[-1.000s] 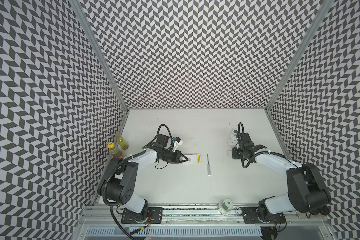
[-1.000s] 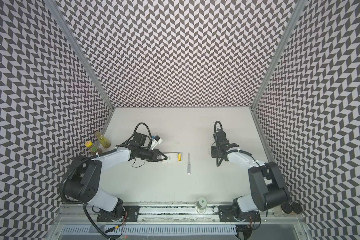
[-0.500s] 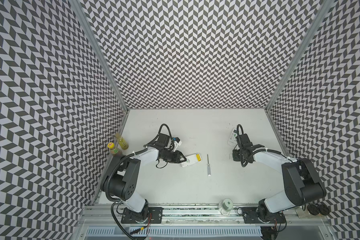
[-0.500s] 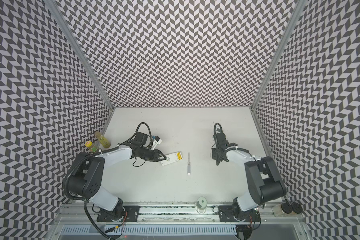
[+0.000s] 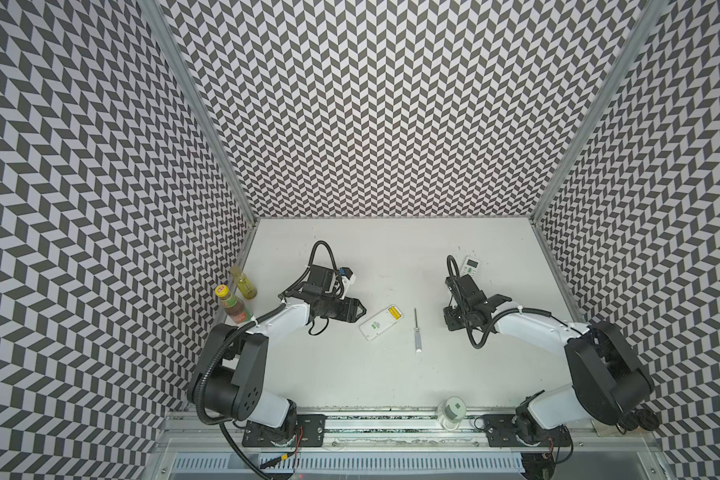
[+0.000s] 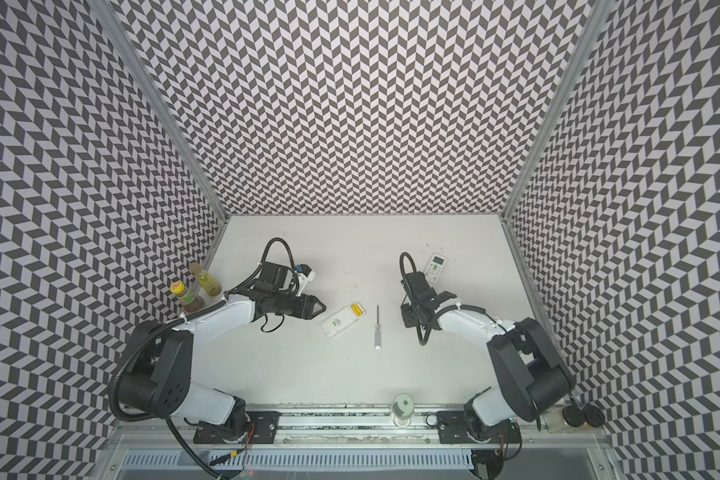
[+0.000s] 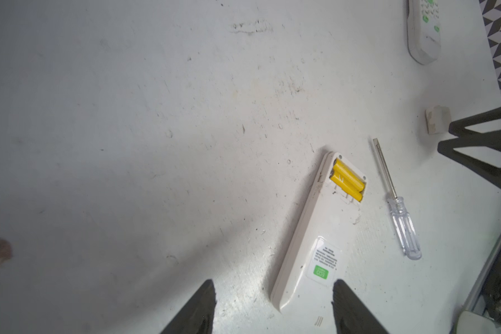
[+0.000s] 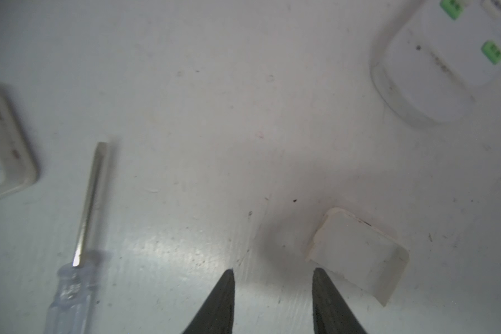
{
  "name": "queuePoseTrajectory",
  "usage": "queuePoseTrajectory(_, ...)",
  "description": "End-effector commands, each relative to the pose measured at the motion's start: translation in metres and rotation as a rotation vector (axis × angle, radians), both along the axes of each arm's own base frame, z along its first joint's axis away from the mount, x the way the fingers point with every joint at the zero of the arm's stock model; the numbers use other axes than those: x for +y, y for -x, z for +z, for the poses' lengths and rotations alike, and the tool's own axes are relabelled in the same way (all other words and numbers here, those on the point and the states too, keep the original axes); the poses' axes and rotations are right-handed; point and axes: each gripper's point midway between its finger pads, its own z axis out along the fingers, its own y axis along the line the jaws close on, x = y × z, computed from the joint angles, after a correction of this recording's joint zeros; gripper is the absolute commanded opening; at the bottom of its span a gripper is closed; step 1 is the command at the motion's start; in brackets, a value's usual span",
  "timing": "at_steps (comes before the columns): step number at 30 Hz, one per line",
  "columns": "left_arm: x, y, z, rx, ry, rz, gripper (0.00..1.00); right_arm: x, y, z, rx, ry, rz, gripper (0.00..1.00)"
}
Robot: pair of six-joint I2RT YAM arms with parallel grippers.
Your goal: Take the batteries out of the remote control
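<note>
The left gripper (image 7: 274,284) has spread its jaws and backed off the white oblong remote control (image 5: 381,329), now lying askew; the right gripper (image 8: 273,271) has opened too.

White-shelled arms (image 5: 283,323), black joints (image 5: 242,395), looping black cables (image 5: 321,242) — dark tapered fingers (image 7: 197,312), perhaps rubbery

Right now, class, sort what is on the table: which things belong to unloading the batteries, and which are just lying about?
Job: yellow batteries; open remote; loose cover; screwdriver; face-up remote, perhaps next.
Lying about: yellow bottle; brown bottle; jar at the front rail.
</note>
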Motion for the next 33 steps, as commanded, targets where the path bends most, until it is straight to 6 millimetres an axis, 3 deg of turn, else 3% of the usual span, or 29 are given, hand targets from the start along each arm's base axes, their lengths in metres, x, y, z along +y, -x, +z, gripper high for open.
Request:
queuePoseTrajectory(1,-0.005,-0.001,0.014,-0.132,-0.040,-0.067,0.77,0.032,0.001,0.024,-0.065,-0.086,0.047,0.47)
queuePoseTrajectory(6,-0.021,0.014,0.011,-0.188,-0.107,-0.169,0.99,0.074,0.011,0.037,-0.089,-0.163,0.105,0.49)
queuePoseTrajectory(11,-0.023,0.019,-0.003,-0.218,-0.207,-0.209,1.00,0.097,0.019,0.035,-0.094,-0.163,0.128,0.49)
queuePoseTrajectory(22,-0.042,0.031,-0.034,-0.310,-0.453,-0.382,1.00,0.099,0.037,0.017,-0.043,-0.202,0.097,0.49)
queuePoseTrajectory(33,-0.031,0.022,-0.046,-0.317,-0.550,-0.361,1.00,0.093,0.052,0.002,-0.025,-0.169,0.097,0.49)
